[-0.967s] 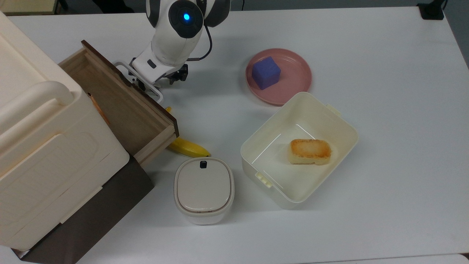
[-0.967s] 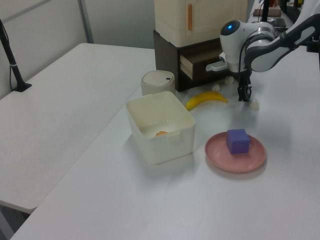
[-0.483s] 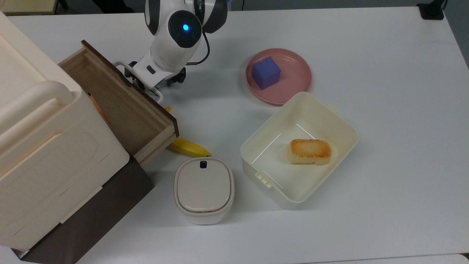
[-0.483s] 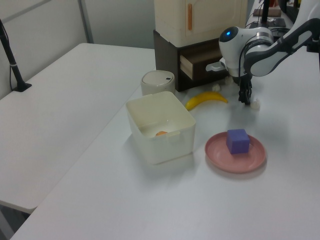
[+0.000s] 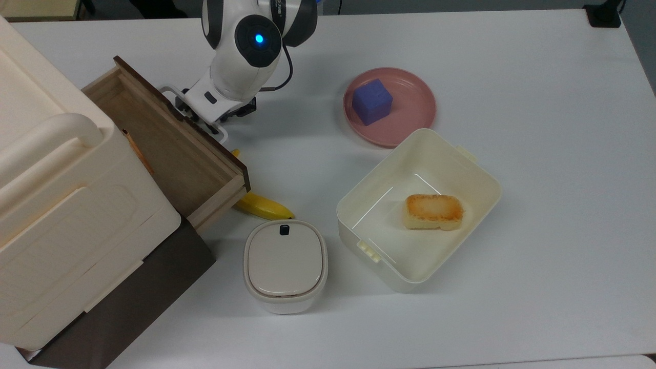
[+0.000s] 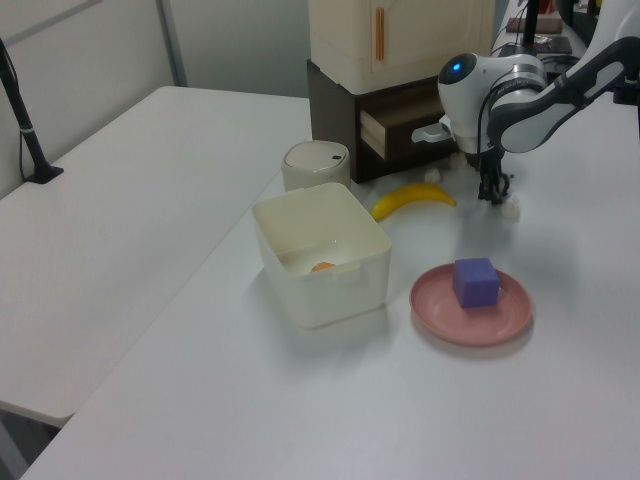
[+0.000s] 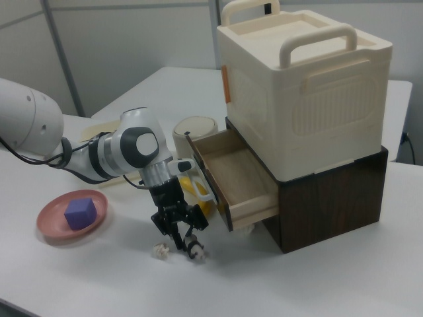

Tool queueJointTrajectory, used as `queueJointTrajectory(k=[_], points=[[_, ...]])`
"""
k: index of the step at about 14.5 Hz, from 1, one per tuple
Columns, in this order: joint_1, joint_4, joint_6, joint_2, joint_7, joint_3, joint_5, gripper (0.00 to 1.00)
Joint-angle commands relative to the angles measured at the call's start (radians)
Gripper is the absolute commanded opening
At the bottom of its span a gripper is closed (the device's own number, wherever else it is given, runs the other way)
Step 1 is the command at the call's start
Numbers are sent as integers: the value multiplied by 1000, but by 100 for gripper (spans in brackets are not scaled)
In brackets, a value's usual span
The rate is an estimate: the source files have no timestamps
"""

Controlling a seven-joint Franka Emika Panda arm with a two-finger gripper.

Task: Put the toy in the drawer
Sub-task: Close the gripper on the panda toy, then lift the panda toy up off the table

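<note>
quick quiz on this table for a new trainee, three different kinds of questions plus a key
1. True or false: the drawer is shut.
2. What sits on the pink plate? A) a banana B) a purple-blue cube C) a lidded bin
3. Fill in: the toasted piece lies in the cream ___.

Key: 1 false, it is pulled open. 2 B. 3 tub.
</note>
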Motion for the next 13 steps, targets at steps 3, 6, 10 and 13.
queueJointTrajectory(k=[3,6,10,13], points=[[17,-17,20,-20,92,29,-13,20],[15,-17,-35,-33,144,84,-12,16],[15,-13,-129,-85,167,113,-7,100],[-8,-14,-178,-143,169,113,-6,100]])
